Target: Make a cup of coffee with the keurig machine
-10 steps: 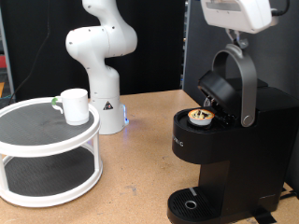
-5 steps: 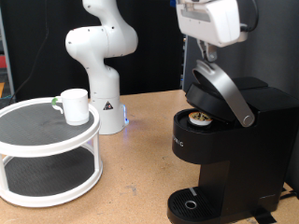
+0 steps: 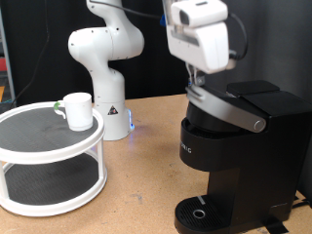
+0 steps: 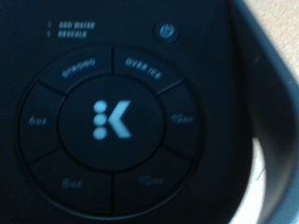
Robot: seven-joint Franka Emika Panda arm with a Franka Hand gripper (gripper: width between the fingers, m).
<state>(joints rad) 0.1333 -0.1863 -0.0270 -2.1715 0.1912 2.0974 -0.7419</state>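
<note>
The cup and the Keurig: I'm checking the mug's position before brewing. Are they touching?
Apart. The exterior view shows the cup on the white two-tier stand at that view's left, with bare table between it and the Keurig.

Arm: white, its base at the exterior view's top left, reaching toward the right.
Wrist: white housing angled downward.
Gripper (image 3: 198,83): pointing down; its 2 fingers barely visible.
</note>
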